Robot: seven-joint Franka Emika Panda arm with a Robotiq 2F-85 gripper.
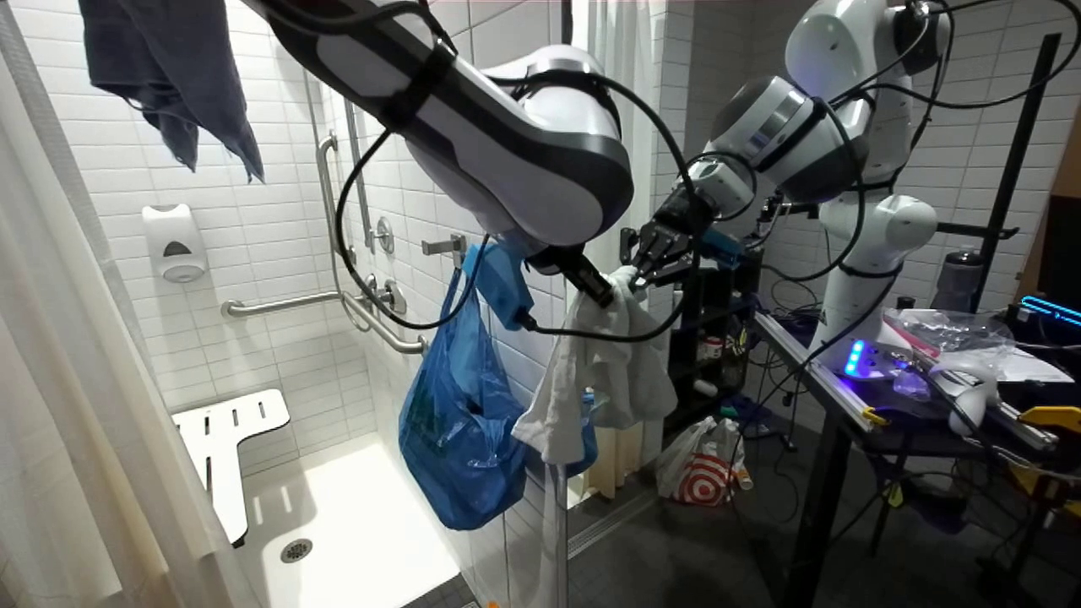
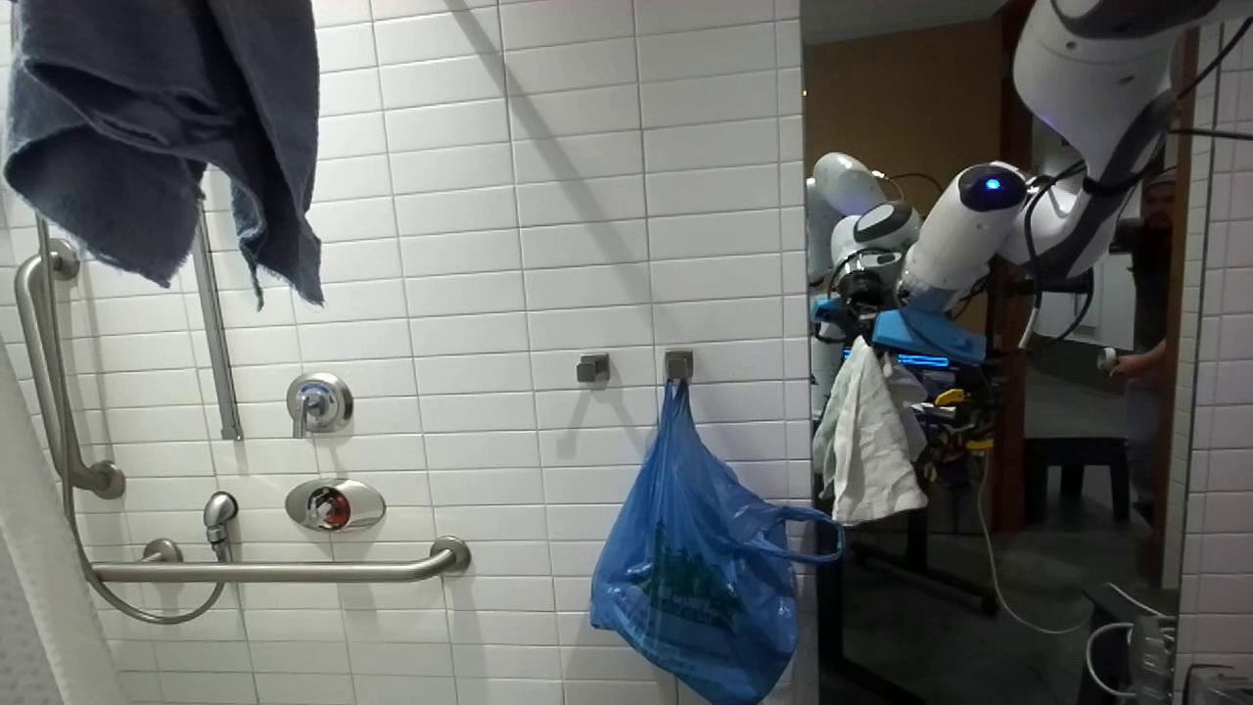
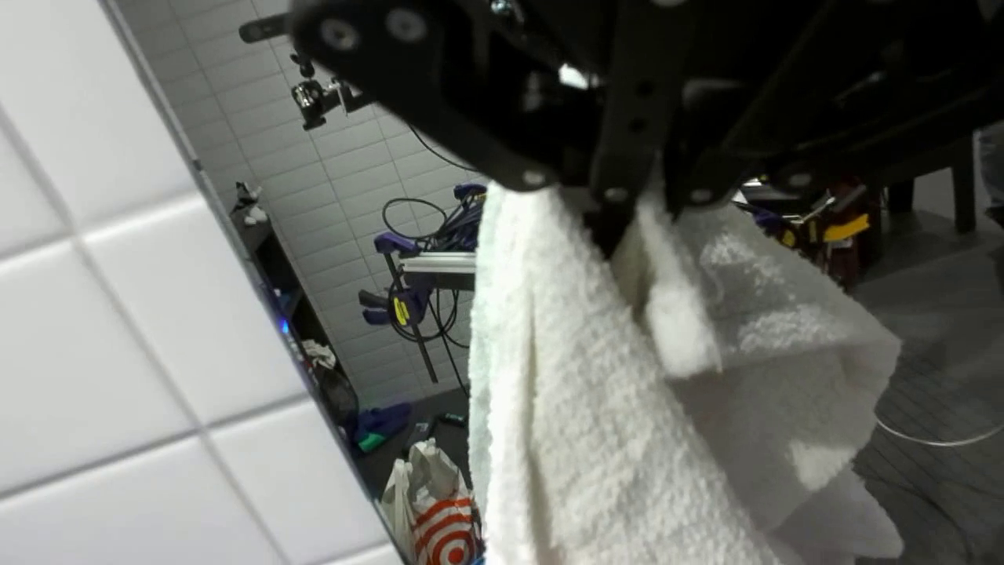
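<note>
My gripper (image 3: 610, 224) is shut on a white towel (image 3: 596, 408), which hangs in loose folds below the fingers. The towel's pinched top is partly hidden by the dark finger links in the wrist view. In an exterior view the gripper (image 1: 604, 291) points down at the upper part of the white towel (image 1: 562, 393), just right of a blue plastic bag (image 1: 464, 422). The same towel (image 2: 871, 441) shows in an exterior view below a blue wrist part (image 2: 928, 335), which mostly hides the fingers. There the blue bag (image 2: 695, 578) hangs from a wall hook (image 2: 678, 364).
A bare hook (image 2: 592, 368) sits left of the bag's hook. Tiled wall (image 3: 133, 329) stands close beside the gripper. A dark blue cloth (image 2: 166, 127) hangs at upper left. A grab bar (image 2: 284, 571) runs along the wall. What looks like a mirror reflects the arm (image 1: 878, 228).
</note>
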